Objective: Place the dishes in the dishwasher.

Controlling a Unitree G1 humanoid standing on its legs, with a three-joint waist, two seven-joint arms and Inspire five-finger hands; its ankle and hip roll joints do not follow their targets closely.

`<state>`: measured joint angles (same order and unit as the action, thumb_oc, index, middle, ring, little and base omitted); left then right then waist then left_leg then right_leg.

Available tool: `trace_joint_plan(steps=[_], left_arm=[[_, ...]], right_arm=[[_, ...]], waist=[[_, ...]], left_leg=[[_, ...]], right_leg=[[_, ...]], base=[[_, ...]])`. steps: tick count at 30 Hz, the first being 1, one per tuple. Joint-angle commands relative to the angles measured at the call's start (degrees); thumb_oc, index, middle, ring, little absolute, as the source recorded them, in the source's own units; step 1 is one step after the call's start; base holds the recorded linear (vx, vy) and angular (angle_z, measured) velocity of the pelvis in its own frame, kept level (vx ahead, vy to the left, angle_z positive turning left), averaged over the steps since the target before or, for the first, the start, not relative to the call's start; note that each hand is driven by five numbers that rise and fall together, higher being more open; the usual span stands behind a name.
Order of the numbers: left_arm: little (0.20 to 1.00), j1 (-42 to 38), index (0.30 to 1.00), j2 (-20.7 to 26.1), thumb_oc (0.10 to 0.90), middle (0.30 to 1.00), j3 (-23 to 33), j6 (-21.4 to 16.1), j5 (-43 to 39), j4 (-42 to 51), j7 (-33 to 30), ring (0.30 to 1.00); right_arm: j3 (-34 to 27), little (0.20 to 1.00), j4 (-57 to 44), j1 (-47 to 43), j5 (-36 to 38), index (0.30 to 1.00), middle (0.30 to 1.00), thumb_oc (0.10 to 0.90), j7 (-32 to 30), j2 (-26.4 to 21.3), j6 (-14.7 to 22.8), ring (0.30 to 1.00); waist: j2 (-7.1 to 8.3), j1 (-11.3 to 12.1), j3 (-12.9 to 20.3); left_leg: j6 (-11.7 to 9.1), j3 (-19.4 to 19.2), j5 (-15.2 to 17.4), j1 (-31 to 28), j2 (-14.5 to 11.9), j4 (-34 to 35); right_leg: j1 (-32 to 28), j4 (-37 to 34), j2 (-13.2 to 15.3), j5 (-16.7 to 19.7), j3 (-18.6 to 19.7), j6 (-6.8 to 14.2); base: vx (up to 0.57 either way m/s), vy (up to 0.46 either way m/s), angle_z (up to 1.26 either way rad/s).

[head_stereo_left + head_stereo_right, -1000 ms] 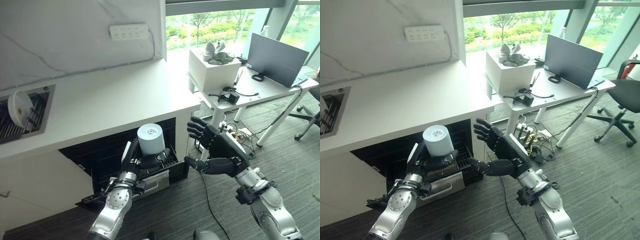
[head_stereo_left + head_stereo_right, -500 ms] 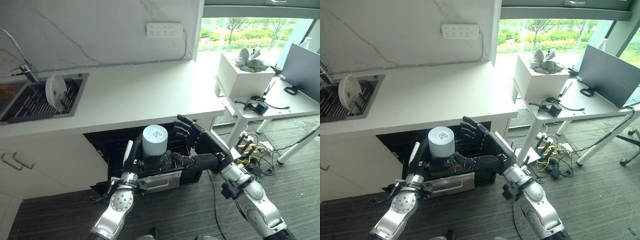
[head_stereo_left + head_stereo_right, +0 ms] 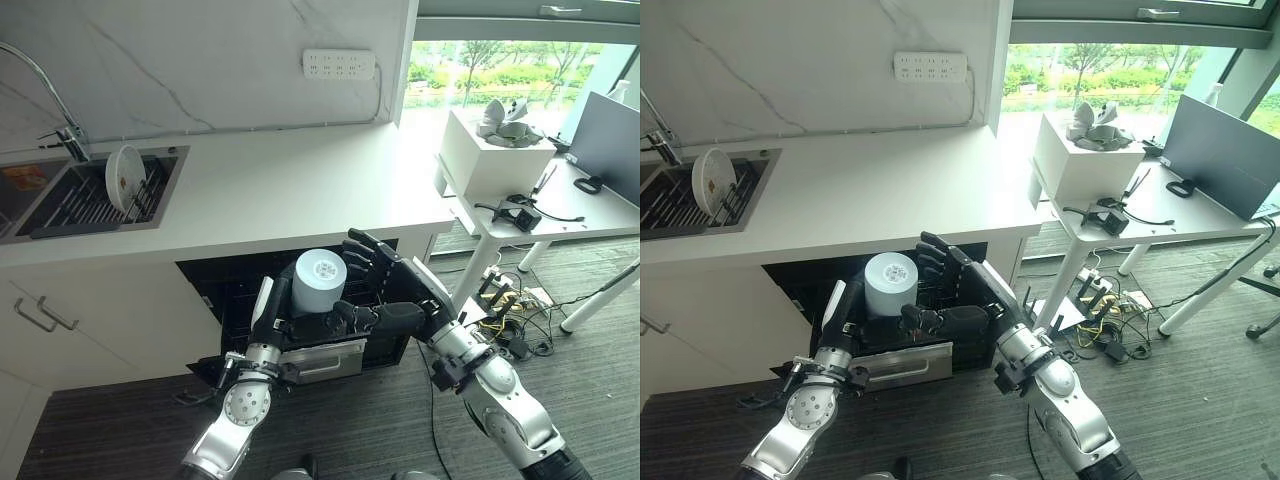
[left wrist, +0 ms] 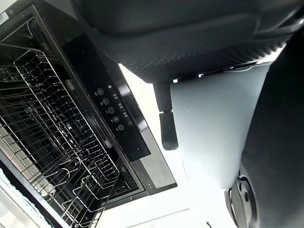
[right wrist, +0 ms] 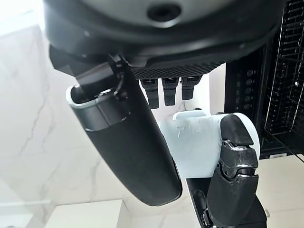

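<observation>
Cup [image 3: 319,283] clamped upside down in curled left hand [image 3: 283,325] over open dishwasher [image 3: 232,300] rack below counter [image 3: 280,190] front edge; right hand [image 3: 400,305], fingers spread and holding nothing, now closed in beside cup versus a second ago — likely handover or steadying before racking.

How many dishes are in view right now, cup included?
2. The pale cup is in the left hand before the open dishwasher; a white plate stands in the sink rack. More may be hidden.
</observation>
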<state>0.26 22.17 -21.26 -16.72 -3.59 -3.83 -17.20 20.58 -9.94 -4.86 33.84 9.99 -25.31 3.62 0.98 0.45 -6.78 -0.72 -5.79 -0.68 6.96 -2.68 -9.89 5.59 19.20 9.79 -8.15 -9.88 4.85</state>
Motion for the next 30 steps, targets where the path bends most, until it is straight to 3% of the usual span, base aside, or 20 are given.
trace_joint_plan(steps=[1, 17, 30], left_arm=[[0.300, -9.0, 0.300, 1.7, 0.400, 0.300, -0.8, -9.2, 2.7, 5.9, -2.8, 0.300], [0.300, -12.0, 0.300, 1.7, 0.400, 0.300, -3.5, -9.5, 5.1, 4.5, -5.0, 0.300], [0.300, -13.3, 0.300, 0.4, 0.400, 0.300, -6.2, -10.3, 3.9, 2.5, -6.2, 0.300]], right_arm=[[-0.9, 0.900, -1.4, -6.8, 0.4, 0.900, 0.900, 0.800, 0.3, 1.3, 4.3, 0.900], [3.5, 0.900, 1.3, -12.0, 2.2, 0.900, 0.900, 0.800, 1.4, 2.9, -1.3, 0.900], [6.0, 0.900, 2.8, -16.3, 3.5, 0.900, 0.900, 0.800, -1.4, 5.2, -1.5, 0.900]], waist=[[0.81, 1.3, 0.8], [1.15, 2.6, 0.6], [1.29, 3.4, 0.2]], left_leg=[[-1.2, 2.2, 16.0, -2.3, -1.6, -7.3], [-1.3, 2.8, 15.8, -2.5, -1.5, -7.3], [-1.3, 3.2, 15.9, -2.7, -1.3, -7.3]], right_leg=[[-2.0, -2.0, 2.8, -3.3, 1.4, 5.3], [-2.8, -2.0, 3.0, -3.5, 0.7, 5.1], [-3.1, -2.0, 3.1, -3.6, 0.4, 5.1]], base=[[0.00, 0.000, 0.00], [0.00, -0.002, 0.03], [0.00, 0.000, 0.01]])
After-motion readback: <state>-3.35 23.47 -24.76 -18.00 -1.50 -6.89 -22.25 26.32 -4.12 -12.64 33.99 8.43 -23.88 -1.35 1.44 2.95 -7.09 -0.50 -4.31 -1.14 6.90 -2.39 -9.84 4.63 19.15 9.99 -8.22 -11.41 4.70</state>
